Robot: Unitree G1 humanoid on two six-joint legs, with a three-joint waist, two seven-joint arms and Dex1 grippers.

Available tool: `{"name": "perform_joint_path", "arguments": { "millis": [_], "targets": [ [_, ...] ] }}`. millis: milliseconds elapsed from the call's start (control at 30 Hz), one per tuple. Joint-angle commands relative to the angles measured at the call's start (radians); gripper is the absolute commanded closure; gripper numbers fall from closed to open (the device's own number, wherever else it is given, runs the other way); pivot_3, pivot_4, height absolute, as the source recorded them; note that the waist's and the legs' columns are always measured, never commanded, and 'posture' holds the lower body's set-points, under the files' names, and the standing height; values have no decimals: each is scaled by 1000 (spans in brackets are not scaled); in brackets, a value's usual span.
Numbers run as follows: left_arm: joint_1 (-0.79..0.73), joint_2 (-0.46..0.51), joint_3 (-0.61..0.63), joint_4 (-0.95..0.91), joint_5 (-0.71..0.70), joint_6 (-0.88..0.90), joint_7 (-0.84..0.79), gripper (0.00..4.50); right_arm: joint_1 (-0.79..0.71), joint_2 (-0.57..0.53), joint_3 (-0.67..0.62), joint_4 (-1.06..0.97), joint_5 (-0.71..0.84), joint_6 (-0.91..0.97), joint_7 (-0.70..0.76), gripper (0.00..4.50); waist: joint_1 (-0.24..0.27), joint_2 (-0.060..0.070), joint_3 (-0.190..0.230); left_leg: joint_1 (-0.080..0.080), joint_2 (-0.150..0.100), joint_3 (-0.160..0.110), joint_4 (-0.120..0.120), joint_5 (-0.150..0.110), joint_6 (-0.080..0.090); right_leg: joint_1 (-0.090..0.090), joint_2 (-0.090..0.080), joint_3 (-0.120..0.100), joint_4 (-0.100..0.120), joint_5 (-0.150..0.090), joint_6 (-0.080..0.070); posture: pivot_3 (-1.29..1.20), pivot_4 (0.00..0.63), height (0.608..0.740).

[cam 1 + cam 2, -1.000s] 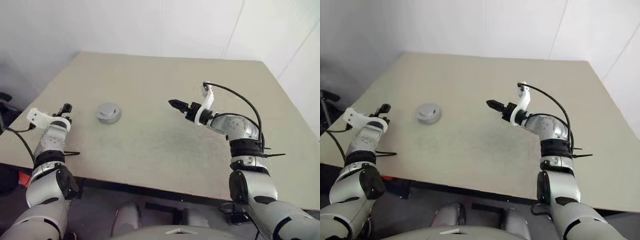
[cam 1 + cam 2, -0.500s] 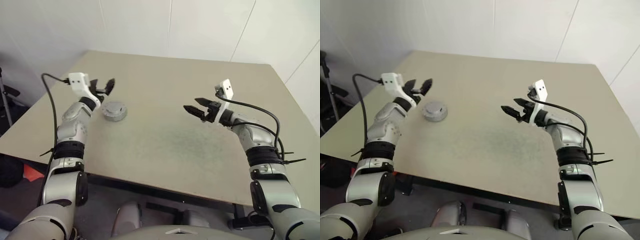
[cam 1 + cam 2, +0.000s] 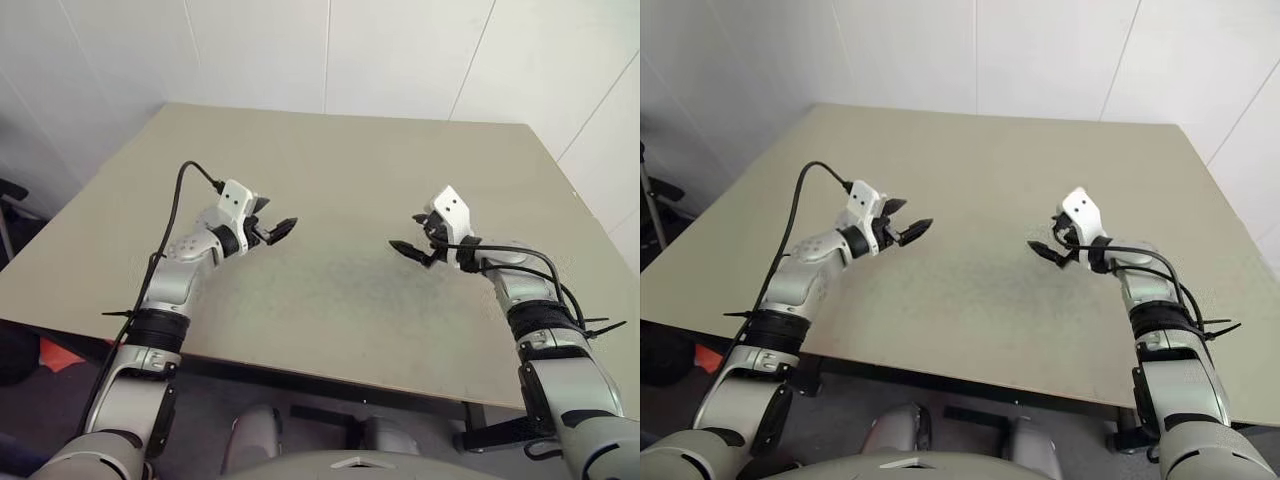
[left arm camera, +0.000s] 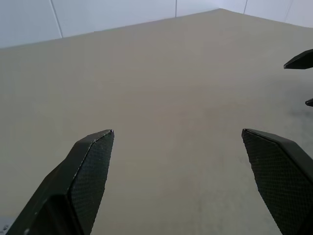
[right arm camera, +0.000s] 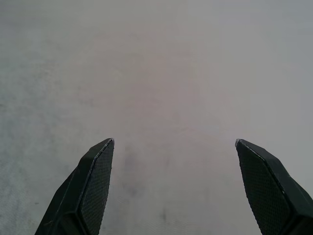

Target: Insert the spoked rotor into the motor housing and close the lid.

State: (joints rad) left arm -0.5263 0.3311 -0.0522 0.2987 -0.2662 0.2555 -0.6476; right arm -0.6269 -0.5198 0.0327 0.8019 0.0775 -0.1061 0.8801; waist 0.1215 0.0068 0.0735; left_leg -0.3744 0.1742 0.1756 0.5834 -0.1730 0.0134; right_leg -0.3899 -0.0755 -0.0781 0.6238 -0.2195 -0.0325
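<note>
**Item 1: table** (image 3: 340,150). Beige, matte top with a faint darker smudge near its middle. Pale panelled wall (image 3: 400,50) stood behind it at 12 o'clock.

**Item 2: left gripper** (image 3: 275,216). Sat at about 9 o'clock from the table's middle, held above the surface and pointing toward 3 o'clock. Its two black fingers (image 4: 90,166) stood wide apart with bare tabletop between them and nothing gripped. A white block (image 3: 236,196) was on the wrist, and a black cable (image 3: 185,178) looped back from it.

**Item 3: right gripper** (image 3: 408,234). Sat at about 3 o'clock from the table's middle, pointing toward 9 o'clock and tipped slightly down. Its fingers (image 5: 93,186) were spread wide and empty, over bare surface. A white block (image 3: 447,205) was on the wrist.

**Relation.** The two grippers faced each other across the middle of the table, well apart.

**Item 4: spoked rotor, motor housing, lid.** Their position could not be told.
</note>
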Motion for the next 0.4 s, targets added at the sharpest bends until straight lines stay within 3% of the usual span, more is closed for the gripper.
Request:
{"name": "perform_joint_path", "arguments": {
  "millis": [33,400],
  "targets": [
    [9,-8,-4,-60,6,10,-2,39,-42,6,-22,4,14,-54,15,0,0,0,0,0,0,0,0,0,0,0,0,0,0,0,0,0,0,740],
    [19,-36,-18,-64,38,14,13,39,-69,26,-30,65,5,-127,1,0,1,0,0,-1,0,0,3,-2,3,0,0,0,0,0,0,0,0,740]
  ]
}}
